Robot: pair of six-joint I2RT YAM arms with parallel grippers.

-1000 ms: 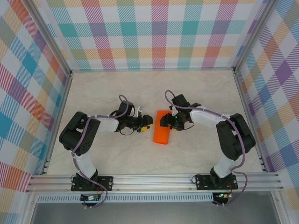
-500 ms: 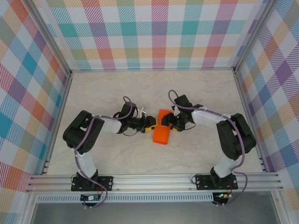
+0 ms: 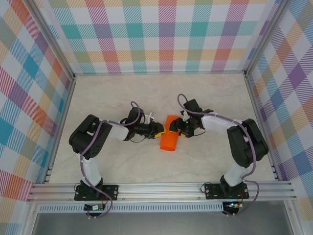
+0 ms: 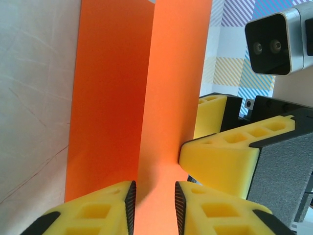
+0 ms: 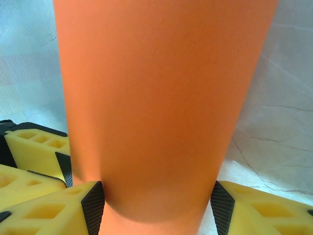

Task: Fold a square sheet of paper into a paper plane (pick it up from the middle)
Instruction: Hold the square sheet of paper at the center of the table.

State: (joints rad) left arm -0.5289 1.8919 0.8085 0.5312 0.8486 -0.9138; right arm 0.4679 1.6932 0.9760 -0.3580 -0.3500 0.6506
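Orange and folded to a narrow strip, the sheet (image 3: 169, 142) lies on the marbled tabletop (image 3: 122, 98) in the top view. Its far end is raised between the two tools, and its near end reaches past both towards the arm bases. The left tool (image 3: 159, 129) meets it from one side and the right tool (image 3: 179, 130) from the other, their yellow tips almost facing.

In the left wrist view, the sheet (image 4: 112, 98) runs straight ahead of the left tool (image 4: 154, 190). A darker panel lies to one side of a long crease. A lighter panel passes between the tool's black pads (image 4: 130, 200), which stand a little apart with an edge of paper at each. I cannot tell whether they pinch it. Just beyond, the right tool's yellow fingers (image 4: 220, 152) touch the lighter panel's other side. A silver-faced camera box (image 4: 274, 44) sits above them.

In the right wrist view, the sheet (image 5: 161, 98) bulges in a smooth curve out of the right tool (image 5: 157, 203). Its pads (image 5: 94, 205) are set wide at both flanks of the curve, not clamped on the sheet. The left tool's yellow fingers (image 5: 34, 142) sit just beside this tool. The tabletop (image 5: 283, 98) shows on either side.
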